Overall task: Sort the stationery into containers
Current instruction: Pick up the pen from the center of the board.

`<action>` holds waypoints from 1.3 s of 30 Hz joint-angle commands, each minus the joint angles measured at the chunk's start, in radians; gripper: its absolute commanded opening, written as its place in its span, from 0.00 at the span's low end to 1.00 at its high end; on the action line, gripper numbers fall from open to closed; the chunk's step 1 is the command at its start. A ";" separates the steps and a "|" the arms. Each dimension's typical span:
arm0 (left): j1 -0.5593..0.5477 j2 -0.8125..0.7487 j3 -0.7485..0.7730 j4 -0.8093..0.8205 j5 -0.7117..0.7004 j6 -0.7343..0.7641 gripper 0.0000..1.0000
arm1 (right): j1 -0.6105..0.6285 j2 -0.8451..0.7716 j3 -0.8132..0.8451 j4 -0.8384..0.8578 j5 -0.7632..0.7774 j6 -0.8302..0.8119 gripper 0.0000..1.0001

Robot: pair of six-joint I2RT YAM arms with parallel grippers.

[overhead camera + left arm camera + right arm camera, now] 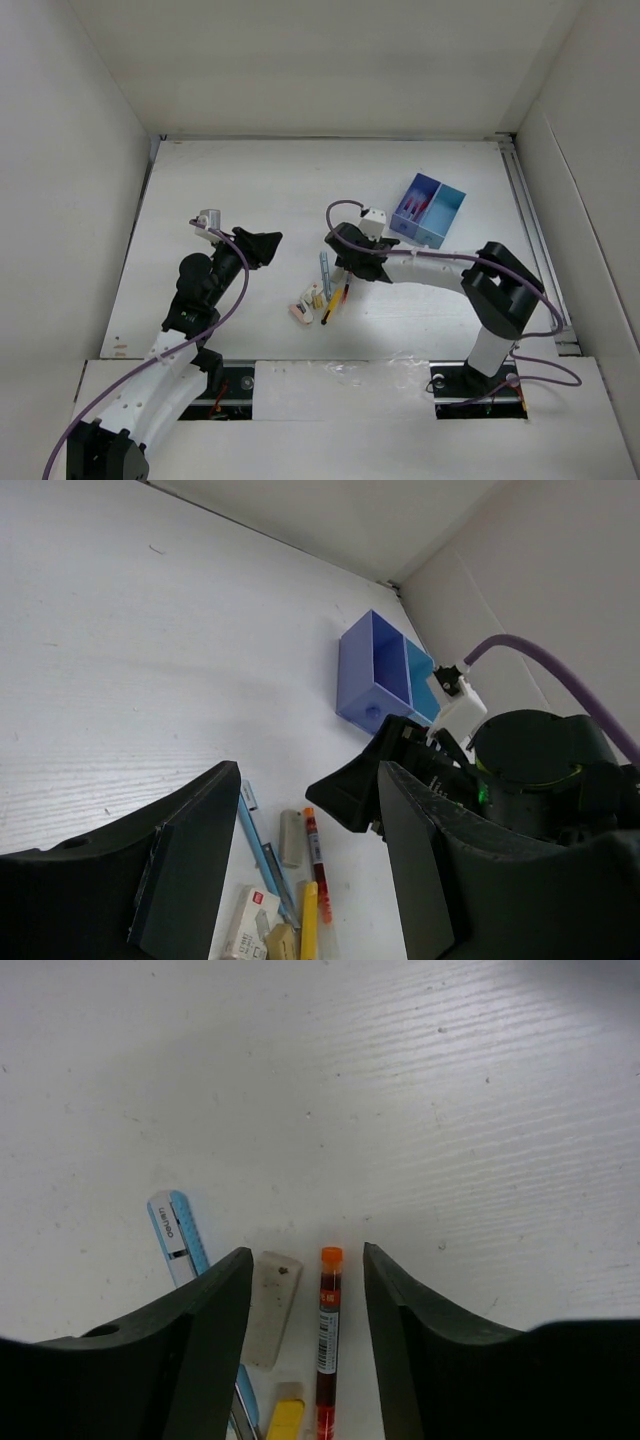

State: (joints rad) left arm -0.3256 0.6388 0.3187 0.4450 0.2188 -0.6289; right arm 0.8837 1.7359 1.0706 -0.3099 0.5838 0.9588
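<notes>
Your right gripper (307,1252) hangs with its fingers spread above the pile of stationery (318,297) near the middle of the white table (250,180). A red pen (327,1340) and a grey eraser (272,1305) lie side by side in the gap, neither gripped, with a blue pen (185,1240) just beside them and a yellow pen (285,1420) at the near edge. Your left gripper (265,243), also spread and holding nothing, hovers to the left of the pile, while the two-compartment box (430,210), dark blue and light blue, stands well apart toward the far right.
</notes>
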 commanded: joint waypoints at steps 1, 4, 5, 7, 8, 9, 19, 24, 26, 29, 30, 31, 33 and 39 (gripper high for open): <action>-0.003 -0.022 0.016 0.052 0.017 -0.002 0.54 | 0.015 0.028 0.002 0.011 -0.010 0.038 0.50; -0.003 -0.022 0.016 0.052 0.017 -0.002 0.54 | 0.024 0.050 0.002 -0.001 0.008 0.049 0.47; -0.003 -0.022 0.016 0.052 0.017 -0.002 0.54 | 0.024 0.050 0.002 -0.001 0.008 0.049 0.45; -0.003 -0.022 0.016 0.052 0.017 -0.002 0.54 | 0.024 0.071 0.011 -0.001 0.008 0.049 0.43; -0.003 -0.022 0.016 0.052 0.017 -0.002 0.54 | 0.024 0.089 0.011 -0.001 0.008 0.049 0.41; -0.003 -0.022 0.016 0.052 0.017 -0.002 0.54 | 0.024 0.100 0.011 -0.001 0.008 0.049 0.40; -0.003 -0.013 0.016 0.052 0.017 -0.002 0.54 | 0.024 0.143 0.020 -0.012 0.036 0.069 0.30; -0.003 -0.013 0.016 0.052 0.017 -0.002 0.54 | 0.024 0.070 0.011 -0.012 0.036 0.060 0.34; -0.003 -0.013 0.016 0.052 0.017 -0.002 0.54 | 0.024 0.050 0.011 -0.012 0.036 0.051 0.36; -0.003 -0.013 0.016 0.061 0.017 -0.002 0.54 | 0.024 0.040 0.011 -0.024 0.036 0.060 0.36; -0.003 -0.013 0.016 0.061 0.017 -0.002 0.54 | 0.024 0.050 0.011 -0.024 0.036 0.060 0.36; -0.003 -0.013 0.016 0.061 0.017 -0.002 0.54 | 0.024 0.050 0.011 -0.034 0.036 0.069 0.36; -0.003 -0.013 0.016 0.061 0.017 -0.002 0.54 | 0.024 0.059 -0.001 -0.034 0.036 0.080 0.36; -0.003 -0.013 0.016 0.061 0.017 -0.002 0.54 | 0.024 0.082 -0.044 -0.011 0.025 0.107 0.34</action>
State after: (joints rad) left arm -0.3256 0.6312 0.3187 0.4458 0.2218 -0.6289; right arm 0.8986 1.8172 1.0550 -0.3084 0.6281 1.0397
